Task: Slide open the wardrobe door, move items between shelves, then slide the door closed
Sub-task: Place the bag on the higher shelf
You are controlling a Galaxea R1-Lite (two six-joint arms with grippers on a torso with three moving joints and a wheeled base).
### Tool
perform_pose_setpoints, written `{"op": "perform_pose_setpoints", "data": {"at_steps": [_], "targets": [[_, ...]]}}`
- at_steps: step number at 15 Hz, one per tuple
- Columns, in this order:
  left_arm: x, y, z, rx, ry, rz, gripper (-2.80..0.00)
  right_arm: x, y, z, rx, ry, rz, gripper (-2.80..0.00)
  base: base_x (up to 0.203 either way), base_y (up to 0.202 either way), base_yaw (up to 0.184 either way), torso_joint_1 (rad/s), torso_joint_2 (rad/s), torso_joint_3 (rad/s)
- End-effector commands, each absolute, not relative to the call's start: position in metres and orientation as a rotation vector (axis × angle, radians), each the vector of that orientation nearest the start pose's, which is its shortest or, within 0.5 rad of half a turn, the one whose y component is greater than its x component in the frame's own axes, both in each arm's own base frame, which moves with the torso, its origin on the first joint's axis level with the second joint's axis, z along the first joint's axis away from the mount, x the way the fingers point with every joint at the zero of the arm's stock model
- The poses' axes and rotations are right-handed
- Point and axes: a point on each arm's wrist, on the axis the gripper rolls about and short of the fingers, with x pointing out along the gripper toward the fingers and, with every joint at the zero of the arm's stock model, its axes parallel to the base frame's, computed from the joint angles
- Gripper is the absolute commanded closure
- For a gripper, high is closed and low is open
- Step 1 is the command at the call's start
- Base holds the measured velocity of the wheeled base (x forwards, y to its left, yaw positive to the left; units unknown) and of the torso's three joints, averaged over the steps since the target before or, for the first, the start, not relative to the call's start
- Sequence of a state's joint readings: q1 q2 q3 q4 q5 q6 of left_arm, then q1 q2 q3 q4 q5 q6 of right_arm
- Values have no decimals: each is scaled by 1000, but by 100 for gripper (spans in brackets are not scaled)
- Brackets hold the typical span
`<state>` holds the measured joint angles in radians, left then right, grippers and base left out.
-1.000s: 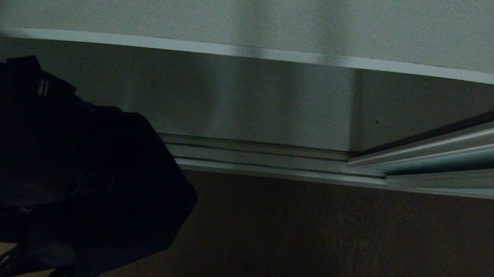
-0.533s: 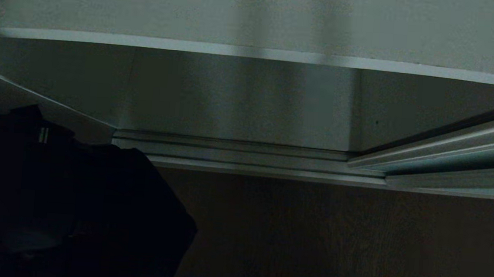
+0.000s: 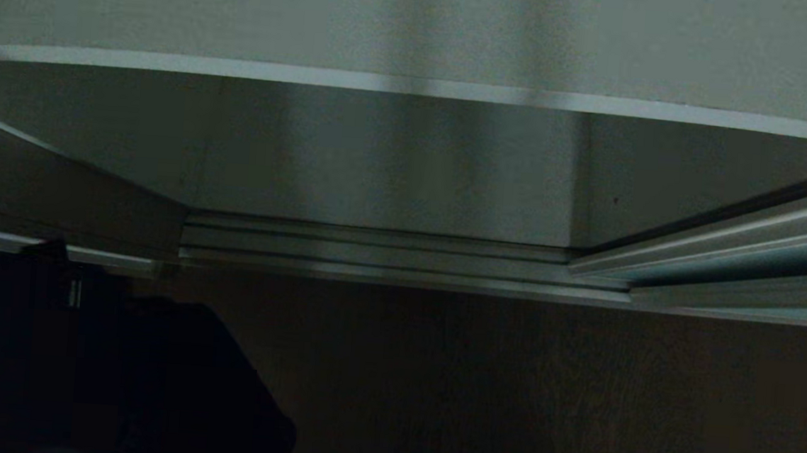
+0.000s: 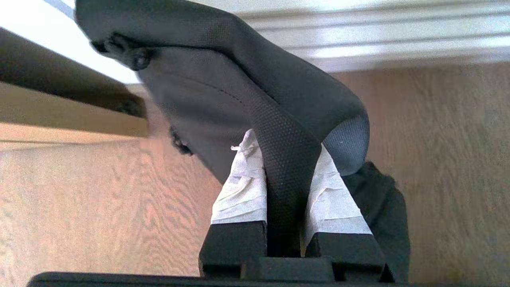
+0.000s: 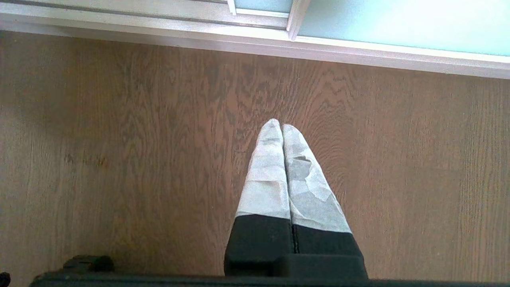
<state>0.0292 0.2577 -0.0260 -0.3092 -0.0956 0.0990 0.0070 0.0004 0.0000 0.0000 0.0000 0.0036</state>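
In the left wrist view my left gripper (image 4: 286, 141) is shut on the black strap (image 4: 287, 167) of the soft black bag (image 4: 207, 91), which hangs over the wooden floor in front of the wardrobe's floor track (image 4: 378, 44). From the head view the bag (image 3: 123, 377) is a dark mass at the lower left, below the track, and the gripper is hidden in it. A white shelf (image 3: 413, 85) runs across the top, and the sliding wardrobe door (image 3: 764, 245) stands at the right. My right gripper (image 5: 281, 124) hangs shut and empty over the floor.
The silver floor track (image 3: 401, 255) runs along the wardrobe's front. A slanting panel (image 3: 58, 188) closes off the left side. Brown wood floor (image 3: 541, 392) fills the foreground. In the right wrist view the pale glass door (image 5: 398, 24) lies just beyond the floor.
The bag has sunk and drawn back from the wardrobe opening to the lower left, uncovering the left panel and track. The shelf and door have not shifted.
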Motion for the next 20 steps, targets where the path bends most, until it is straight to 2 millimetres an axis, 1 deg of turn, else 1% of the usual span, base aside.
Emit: {"op": "perform_pose_setpoints", "data": {"at_steps": [1, 6, 20], "targets": [[-6, -2, 111, 105, -105, -73, 0, -23, 0, 75, 4, -3, 6, 0, 0, 0, 0, 0, 0, 0], [-21, -2, 88, 100, -98, -79, 0, -23, 0, 75, 3, -3, 8, 0, 0, 0, 0, 0, 0, 0], [-23, -2, 86, 69, -99, -72, 0, -23, 0, 75, 3, -3, 8, 0, 0, 0, 0, 0, 0, 0]]}}
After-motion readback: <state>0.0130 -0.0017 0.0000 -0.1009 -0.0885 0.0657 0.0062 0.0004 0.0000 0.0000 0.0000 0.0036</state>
